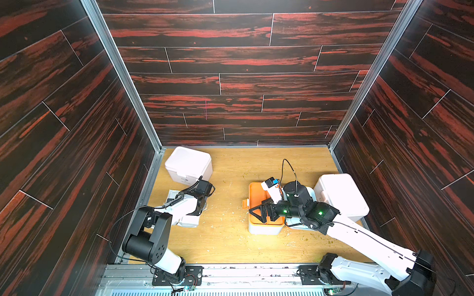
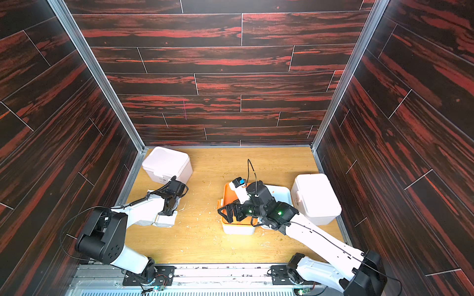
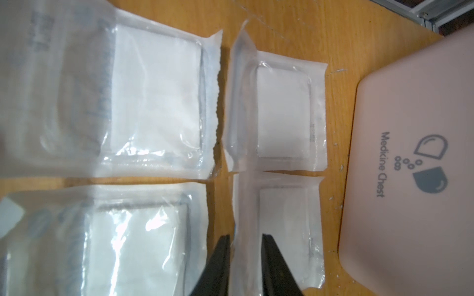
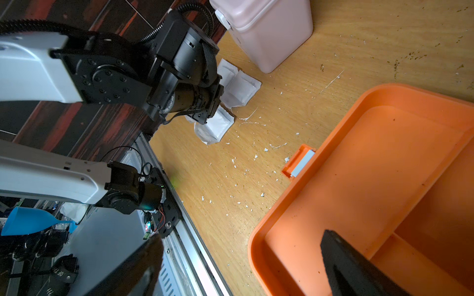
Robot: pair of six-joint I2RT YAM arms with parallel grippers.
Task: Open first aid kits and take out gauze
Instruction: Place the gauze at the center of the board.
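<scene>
Several gauze packets (image 3: 282, 112) lie flat on the wooden table beside a shut pinkish first aid kit (image 3: 415, 179) marked "Medicine Chest". My left gripper (image 3: 246, 237) points down at them, open by a narrow gap, with the edge of one gauze packet (image 3: 287, 225) lying between its fingers. The kit with the orange inside (image 1: 256, 194) stands open mid-table, its lid folded back. My right gripper (image 1: 259, 212) hovers wide open over its front rim, holding nothing. In the right wrist view the orange tray (image 4: 372, 166) shows no contents. A second white kit (image 1: 341, 196) stands shut at the right wall.
Dark wood-patterned walls (image 1: 77, 128) close in the left, back and right sides. A metal rail (image 1: 230, 271) with both arm bases runs along the front edge. White crumbs and specks (image 4: 243, 169) litter the table between the gauze and the open kit.
</scene>
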